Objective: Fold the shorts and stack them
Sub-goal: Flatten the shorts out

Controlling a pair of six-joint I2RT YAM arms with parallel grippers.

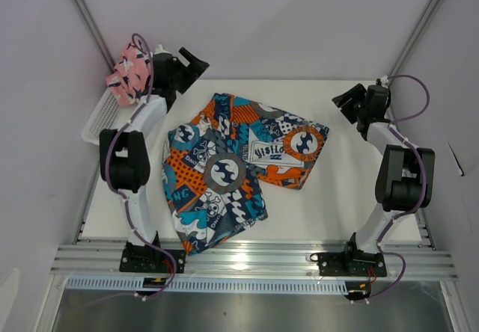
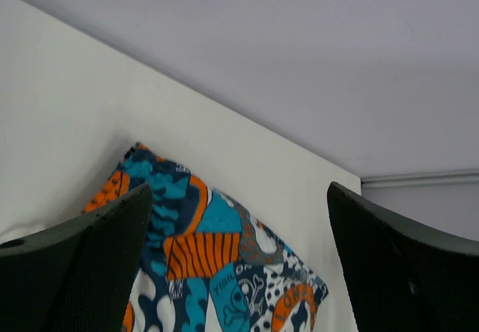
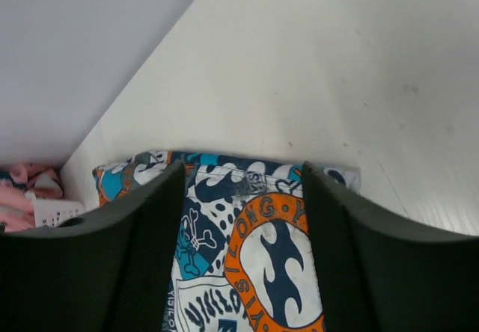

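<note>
Two pairs of shorts are within sight of my fingers. My left gripper [image 1: 192, 61] hangs above the table [image 1: 337, 205] with its fingers [image 2: 82, 272] spread wide and nothing between them. Through that gap, below and just past the tips, I see one corner of the printed shorts [image 1: 224, 171], orange stripes and teal patches face up. Seen from above, the garment lies flat but rumpled. One leg runs back toward my left base, and the other reaches across toward my right fingers.

My right gripper [image 1: 349, 99] is parted too, its fingers [image 3: 127, 257] apart and gripping nothing. It sits near the edge of the printed shorts that lies closest to it. In my right wrist view the orange-ringed round logo sits between and beneath the two fingers, and I cannot tell whether either tip brushes the cloth.

The pink shorts [image 1: 129, 72] are bunched up behind my left fingers, on the wrist side, resting on the far end of the mesh basket [image 1: 101, 121]. From my right fingers they are well away, past the far side of the printed pair.
</note>
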